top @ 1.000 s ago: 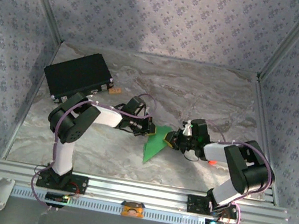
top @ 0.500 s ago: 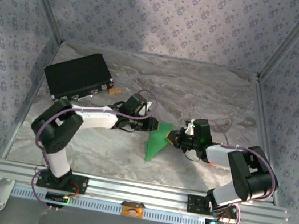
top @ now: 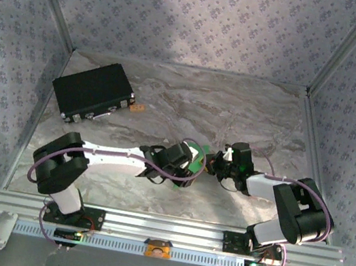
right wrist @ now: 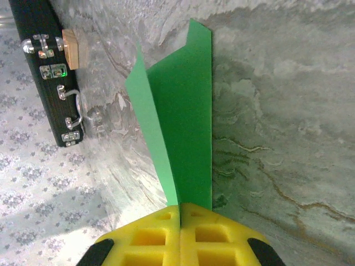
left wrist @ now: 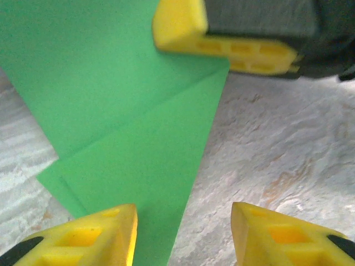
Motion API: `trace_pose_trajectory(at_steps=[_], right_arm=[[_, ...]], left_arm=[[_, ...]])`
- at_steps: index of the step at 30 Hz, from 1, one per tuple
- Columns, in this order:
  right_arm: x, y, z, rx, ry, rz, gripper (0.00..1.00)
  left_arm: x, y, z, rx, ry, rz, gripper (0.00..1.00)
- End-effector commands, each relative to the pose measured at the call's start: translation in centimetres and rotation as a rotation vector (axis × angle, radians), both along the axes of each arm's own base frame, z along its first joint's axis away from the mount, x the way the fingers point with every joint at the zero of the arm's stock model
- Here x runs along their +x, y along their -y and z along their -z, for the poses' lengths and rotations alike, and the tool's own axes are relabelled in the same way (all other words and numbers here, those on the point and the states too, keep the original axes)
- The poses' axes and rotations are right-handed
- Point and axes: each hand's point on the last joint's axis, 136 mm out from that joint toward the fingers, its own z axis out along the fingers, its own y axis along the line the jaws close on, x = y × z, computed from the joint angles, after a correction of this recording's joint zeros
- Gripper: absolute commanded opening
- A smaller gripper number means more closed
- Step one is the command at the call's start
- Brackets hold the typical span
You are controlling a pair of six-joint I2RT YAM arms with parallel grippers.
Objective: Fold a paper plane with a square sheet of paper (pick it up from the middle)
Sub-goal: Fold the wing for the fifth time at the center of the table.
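From where I stand, the marble-patterned table (top: 237, 109) carries the whole job, and the work sits near its middle, in front of the two arms. The green sheet of paper (right wrist: 186, 111) lies there between the two wrists, partly folded: I can see overlapping layers and a diagonal crease, with one flap standing up off the surface. It is no dart yet, so I'd say the folding is somewhere in its middle.

The right gripper (right wrist: 180, 213) has its jaws pressed together on one end of the sheet and is holding it in place. The left gripper (left wrist: 183, 221) hovers just over the paper with its jaws apart, gripping nothing. One of its fingers is above the green and the other above bare table.

To my eye, the next move calls for the left gripper to come down on the loose flap and lay it over along that crease. The right would have to keep its hold so the thin paper doesn't slide or buckle.

Counting: one table, one black case (top: 93, 90) at the far left, two arms, one sheet, two grippers, and one small tan block (top: 137, 107) just beside the case
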Motion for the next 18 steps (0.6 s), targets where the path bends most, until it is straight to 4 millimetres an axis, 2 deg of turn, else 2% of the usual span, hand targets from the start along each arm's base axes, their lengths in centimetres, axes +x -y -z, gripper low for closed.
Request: trace_pose_trajectory(at_steps=[1,10,14,18], right_arm=[[0.1,0.1,-0.2,0.013,-0.022,0.060,0.00],[-0.1,0.2,0.1,0.007,-0.044,0.101,0.00],[-0.1,0.2,0.1,0.009,-0.048,0.105,0.00],[-0.1,0.1,-0.1,0.014,-0.047,0.108,0.00]], left_arm=[[0.3,-0.1,0.4,0.096,0.077,0.014,0.49],[0.2,-0.1,1.7,0.244,0.153,0.023,0.49],[0.1,-0.1,1.8,0.314,0.219,0.041,0.47],[0.1,-0.3,2.1,0.383,0.262,0.044,0.41]])
